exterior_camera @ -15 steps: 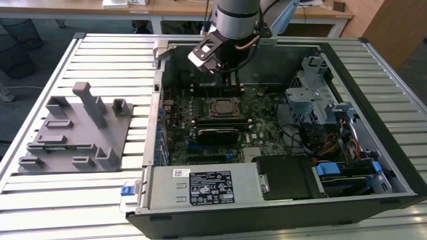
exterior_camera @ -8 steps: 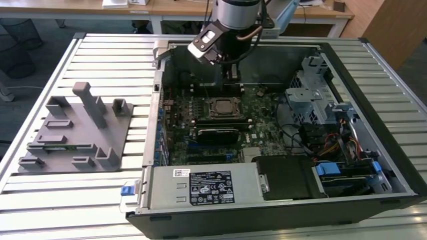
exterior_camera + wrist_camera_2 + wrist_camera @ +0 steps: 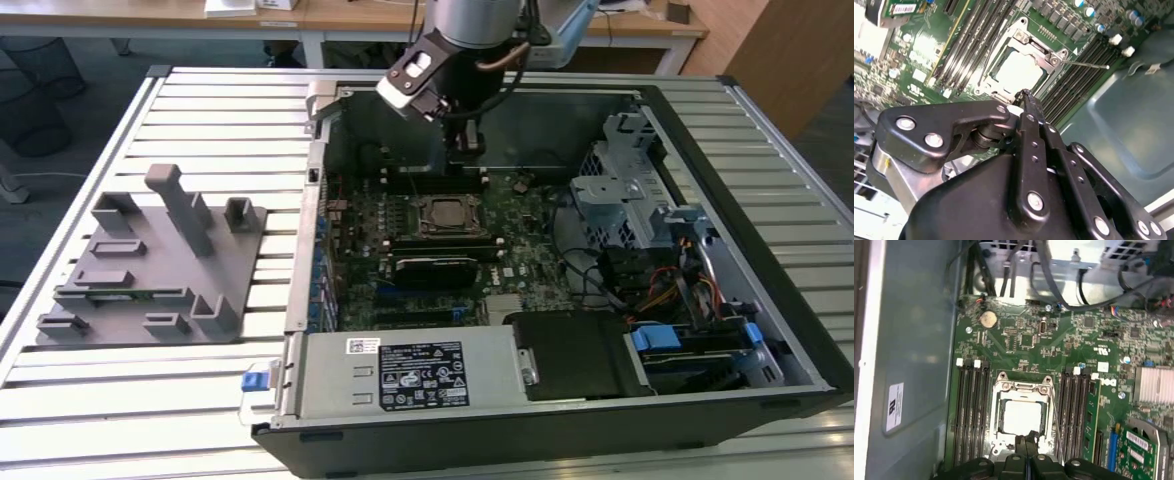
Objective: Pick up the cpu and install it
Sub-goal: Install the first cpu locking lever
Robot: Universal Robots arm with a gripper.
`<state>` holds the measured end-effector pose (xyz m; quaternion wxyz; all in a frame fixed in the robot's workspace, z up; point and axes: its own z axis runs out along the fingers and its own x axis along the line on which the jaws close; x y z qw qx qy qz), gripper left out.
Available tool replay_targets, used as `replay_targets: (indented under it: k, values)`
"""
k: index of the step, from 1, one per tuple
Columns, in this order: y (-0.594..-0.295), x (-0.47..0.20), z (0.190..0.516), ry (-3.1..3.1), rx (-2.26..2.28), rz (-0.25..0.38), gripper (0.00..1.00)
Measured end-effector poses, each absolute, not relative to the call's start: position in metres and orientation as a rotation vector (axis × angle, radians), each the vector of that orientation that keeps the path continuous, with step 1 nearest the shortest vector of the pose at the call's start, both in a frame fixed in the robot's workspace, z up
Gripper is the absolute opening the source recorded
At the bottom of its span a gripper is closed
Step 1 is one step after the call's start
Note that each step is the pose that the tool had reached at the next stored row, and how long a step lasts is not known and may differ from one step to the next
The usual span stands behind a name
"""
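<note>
One arm [image 3: 474, 25] pointing down, jaws closed, just above cpu [image 3: 1021, 416]

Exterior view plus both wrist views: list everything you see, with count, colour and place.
table: one, white slats, under everything
fixture: one, grey, on the table, exterior view's left
case: one, black, open, on the table
motherboard: one, green, inside the case
socket frame: one, silvery, on the motherboard
cpu: one, silvery, inside the socket frame
memory slots: two banks, black, flanking the socket frame
battery: one, round, pale, on the motherboard
power supply: one, silver, in the case's near corner
arm: one, silver and black, reaching into the case
pincer: one, black, shut, empty, above the socket frame's edge
</note>
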<state>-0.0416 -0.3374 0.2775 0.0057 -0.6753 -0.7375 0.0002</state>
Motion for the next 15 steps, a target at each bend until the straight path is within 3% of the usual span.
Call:
replay_targets:
  k: [15]
  values:
    - [-0.3374, -0.0416, 0.2774, -2.575, -1.781, 0.003, 0.11]
